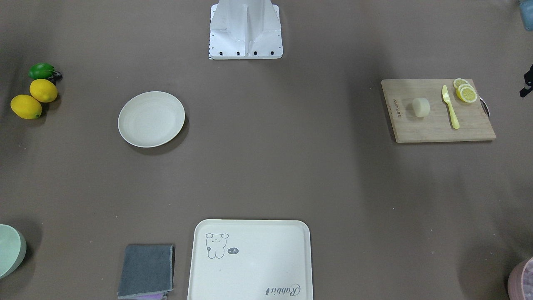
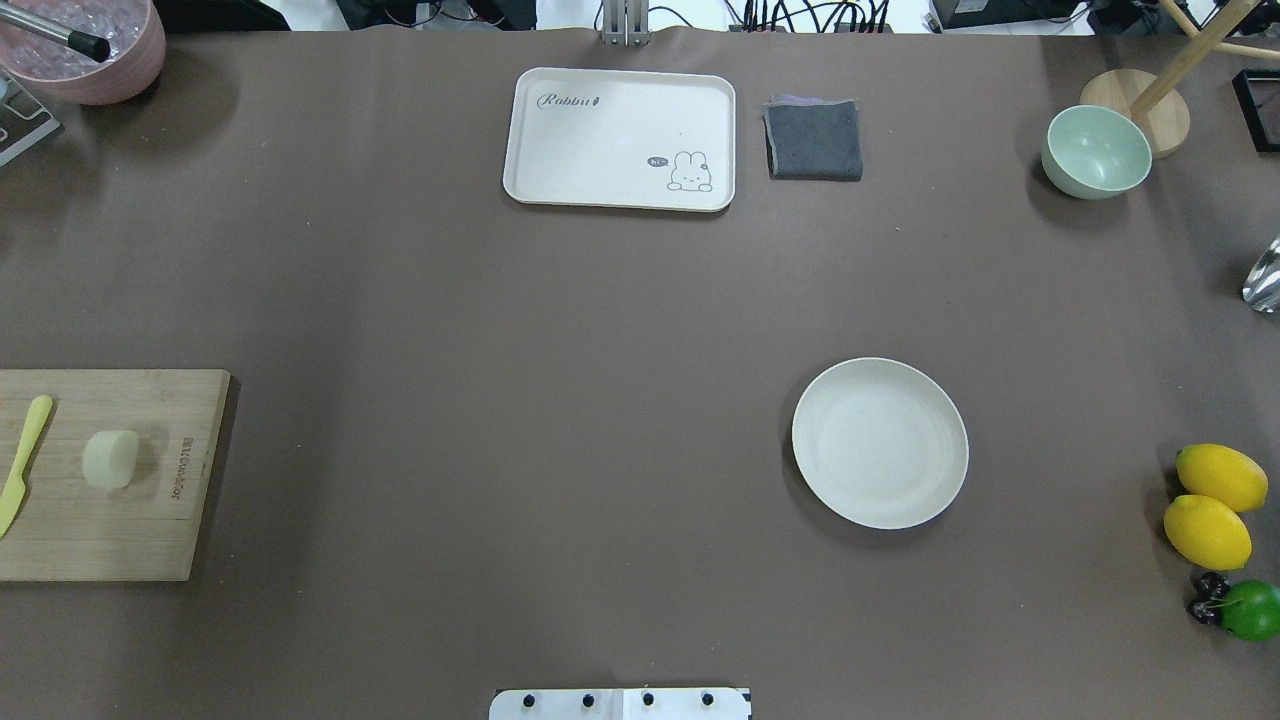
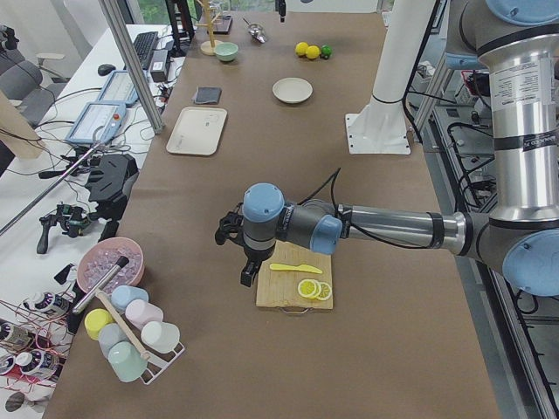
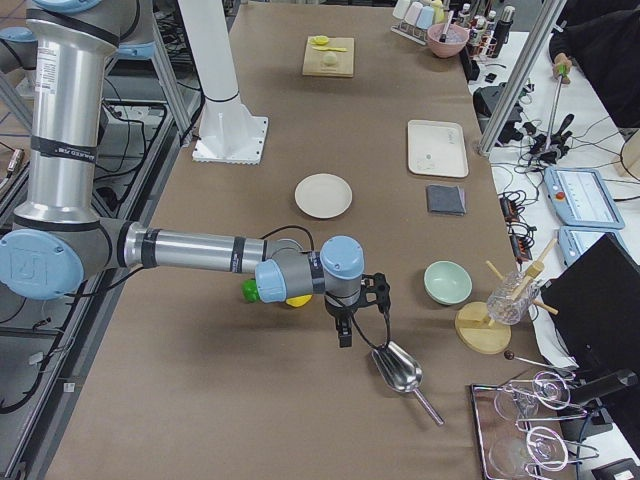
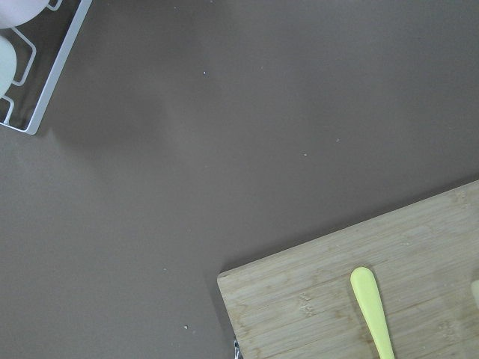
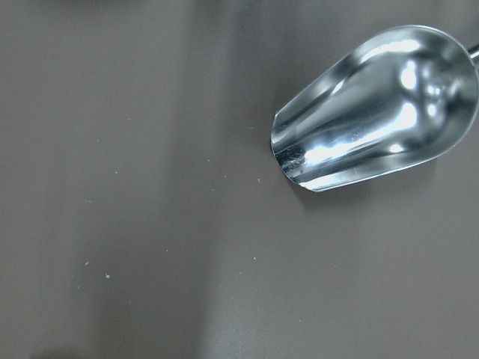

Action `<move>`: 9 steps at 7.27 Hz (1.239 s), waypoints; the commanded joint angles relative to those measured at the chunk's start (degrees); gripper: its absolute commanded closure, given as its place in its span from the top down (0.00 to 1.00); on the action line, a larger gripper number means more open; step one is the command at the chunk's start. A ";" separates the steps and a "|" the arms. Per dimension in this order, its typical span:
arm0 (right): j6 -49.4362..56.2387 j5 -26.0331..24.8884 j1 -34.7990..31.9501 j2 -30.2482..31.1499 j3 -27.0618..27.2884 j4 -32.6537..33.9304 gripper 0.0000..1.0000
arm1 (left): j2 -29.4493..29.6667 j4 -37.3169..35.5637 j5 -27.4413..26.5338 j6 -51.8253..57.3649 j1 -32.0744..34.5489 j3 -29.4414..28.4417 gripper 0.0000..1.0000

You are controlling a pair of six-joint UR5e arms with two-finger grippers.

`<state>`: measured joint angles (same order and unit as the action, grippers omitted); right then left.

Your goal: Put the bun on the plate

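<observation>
bun (image 1: 421,107) on cutting board (image 1: 433,130) near knife (image 1: 450,107) | plate (image 1: 151,119) well apart | left jaws, right jaws: cannot tell if spread

Long table (image 2: 600,400), brown matte covering: lay under soft, even light, with faint shadows. White workbench (image 4: 600,140) alongside it: was strewn with cables. Slanted aluminium frame post (image 3: 131,61): stood between the two. Grey office chair (image 3: 17,83): stood beyond the bench.
</observation>
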<state>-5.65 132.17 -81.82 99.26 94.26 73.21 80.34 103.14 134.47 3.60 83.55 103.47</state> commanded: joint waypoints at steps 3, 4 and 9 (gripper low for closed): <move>-0.15 0.36 0.00 -0.64 0.22 0.00 1.00 | -0.88 2.24 0.44 0.00 -0.06 0.42 0.98; -0.15 0.28 0.00 -0.73 -0.21 0.00 1.00 | -0.88 2.15 0.44 0.00 -0.06 0.51 0.98; -0.24 0.28 0.35 -0.73 -0.30 -1.14 1.00 | -1.23 2.33 2.72 -0.43 -0.67 1.73 0.98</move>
<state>-5.83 132.46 -81.62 98.53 94.00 72.11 79.11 105.53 136.96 3.48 82.96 104.44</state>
